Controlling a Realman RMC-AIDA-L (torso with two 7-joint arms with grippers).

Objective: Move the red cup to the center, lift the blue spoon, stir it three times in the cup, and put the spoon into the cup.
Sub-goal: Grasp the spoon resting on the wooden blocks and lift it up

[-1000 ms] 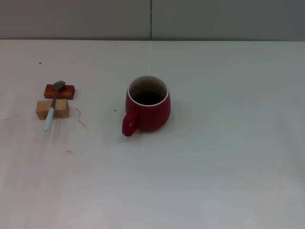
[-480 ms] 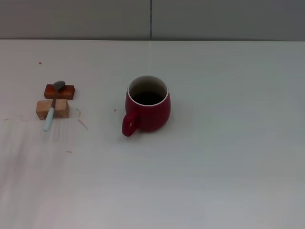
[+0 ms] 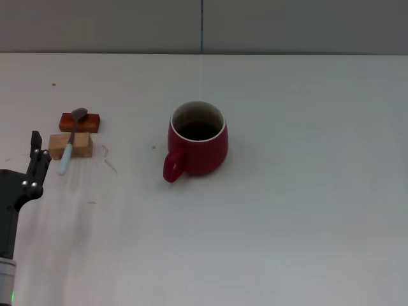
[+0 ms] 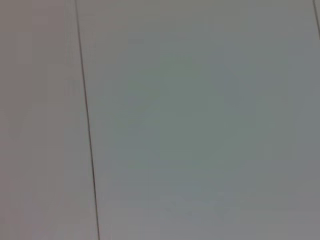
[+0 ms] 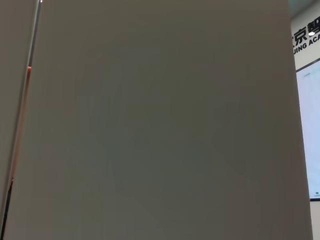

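Observation:
The red cup stands upright near the middle of the white table in the head view, its handle pointing toward the front left and its inside dark. Far to the left lies the blue spoon, its grey bowl resting on a red-brown block and its pale handle lying across a tan wooden block. My left gripper is at the left edge, just front-left of the spoon's handle tip, apart from it. The right gripper is out of view. Neither wrist view shows any task object.
A grey wall with a vertical seam runs behind the table. The left wrist view shows only a plain grey panel with a dark seam, the right wrist view a flat grey panel.
My left arm has come into the head view at the lower left, up to the spoon's blocks. Cup, spoon and blocks have not moved.

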